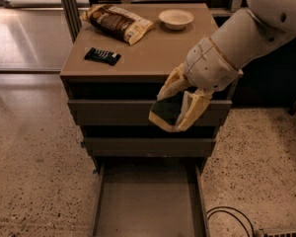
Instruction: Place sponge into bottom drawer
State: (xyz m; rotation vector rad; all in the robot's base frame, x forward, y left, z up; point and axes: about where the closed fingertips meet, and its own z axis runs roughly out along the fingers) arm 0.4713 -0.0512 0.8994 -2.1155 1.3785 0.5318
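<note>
My gripper (173, 113) hangs in front of the cabinet, higher than its top and above the open bottom drawer. Its pale yellow fingers (196, 110) are shut on the sponge (166, 109), whose dark green top faces me and whose yellow foam edge shows at the lower left. The bottom drawer (149, 201) is pulled out towards me, a long shallow tray with thin side walls and a bare floor. The sponge is in the air, well above that floor.
On the cabinet top (148, 58) lie a flat black-wrapped bar (102, 56), a brown snack bag (117, 22) and a white bowl (175, 19). A black cable (232, 218) loops on the speckled floor at the right of the drawer.
</note>
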